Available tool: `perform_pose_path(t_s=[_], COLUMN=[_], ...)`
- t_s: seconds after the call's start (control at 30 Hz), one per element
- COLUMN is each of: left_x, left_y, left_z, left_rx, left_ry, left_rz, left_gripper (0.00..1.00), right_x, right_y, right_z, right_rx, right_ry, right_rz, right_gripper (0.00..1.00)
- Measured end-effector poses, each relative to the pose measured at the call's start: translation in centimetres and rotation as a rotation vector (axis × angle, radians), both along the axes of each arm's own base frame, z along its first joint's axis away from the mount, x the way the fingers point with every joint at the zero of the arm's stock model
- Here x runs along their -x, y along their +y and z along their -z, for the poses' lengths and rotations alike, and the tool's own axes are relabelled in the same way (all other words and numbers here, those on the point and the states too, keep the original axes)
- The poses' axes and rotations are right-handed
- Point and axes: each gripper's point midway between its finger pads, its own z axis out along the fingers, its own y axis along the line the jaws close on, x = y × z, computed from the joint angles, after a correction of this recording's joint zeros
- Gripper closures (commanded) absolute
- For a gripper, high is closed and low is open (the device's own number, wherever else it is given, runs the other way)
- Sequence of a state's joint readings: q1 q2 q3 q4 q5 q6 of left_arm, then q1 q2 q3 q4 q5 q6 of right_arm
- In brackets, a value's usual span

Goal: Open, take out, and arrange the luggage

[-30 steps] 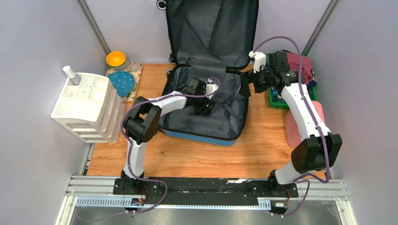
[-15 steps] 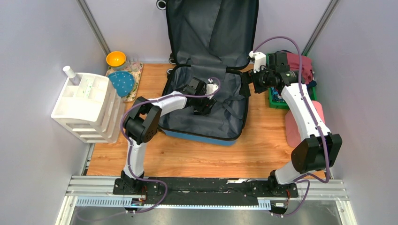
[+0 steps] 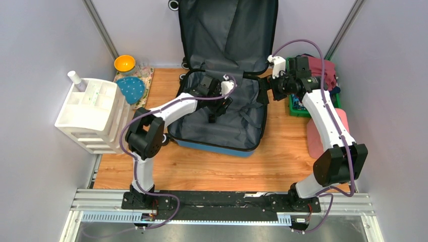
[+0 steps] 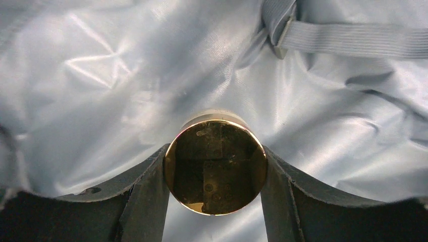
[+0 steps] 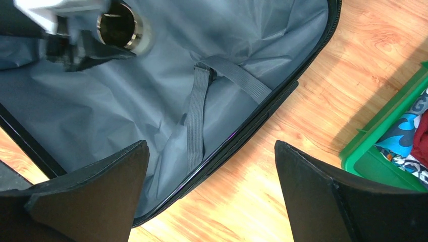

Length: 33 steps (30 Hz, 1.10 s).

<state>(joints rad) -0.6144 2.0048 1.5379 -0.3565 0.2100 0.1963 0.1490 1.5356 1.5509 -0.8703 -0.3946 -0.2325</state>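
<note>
The luggage lies open on the wooden table, its lid standing against the back wall and its dark grey lining exposed; the blue shell shows along its near edge. My left gripper is over the lining, shut on a round gold-capped container that sits between its fingers. The container also shows in the right wrist view. My right gripper is open and empty, over the luggage's right rim and the bare wood. An elastic strap lies across the lining.
A white compartmented organiser stands at the left. An orange bowl and a blue dotted item are at the back left. A green tray of clothes and a pink item are at the right.
My left gripper has risen and moved toward the back of the luggage with the gold-capped container in it. The right arm has not moved.
</note>
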Motion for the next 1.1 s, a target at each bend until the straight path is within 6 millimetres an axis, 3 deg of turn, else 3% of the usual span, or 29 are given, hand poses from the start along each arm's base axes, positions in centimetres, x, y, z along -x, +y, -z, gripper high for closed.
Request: perform_pose_path(t_s=[0.1,0.23,0.33,0.5,0.73,0.9,1.0,1.1], left_x=[-0.1,0.2,0.4,3.7,9.3,11.8,13.4,14.4], left_y=[1.1,4.4,9.0,19.8,29.5,37.8,41.6,43.9], left_z=[-3.7,-9.6,-13.6,-17.7,-20.1,-19.5,-18.8,-19.3], left_rx=[0.021,0.06,0.089,0.083,0.015,-0.028,-0.041,-0.051], left_ry=[-0.039,-0.077,-0.116,-0.165,-0.195,-0.141,-0.096,-0.085], left_rz=[-0.011,-0.061,-0.141,-0.328,-0.538,-0.814,-0.953,-1.031], left_gripper=[0.9,0.93,0.93,0.93,0.94,0.95,0.95,0.95], right_x=[0.0,-0.2,-0.3,-0.2,0.2,0.4,0.4,0.1], right_y=[0.2,0.5,0.7,1.1,2.6,4.0,4.7,5.4], right_z=[0.1,0.5,0.8,0.9,1.0,1.7,2.0,1.7], right_rx=[-0.008,-0.024,-0.029,-0.035,-0.036,-0.033,-0.031,-0.031], right_ry=[0.005,0.018,0.03,0.037,0.036,0.055,0.063,0.056], right_rz=[-0.007,-0.013,-0.017,-0.027,-0.066,-0.102,-0.119,-0.134], right_gripper=[0.02,0.03,0.03,0.03,0.03,0.03,0.03,0.03])
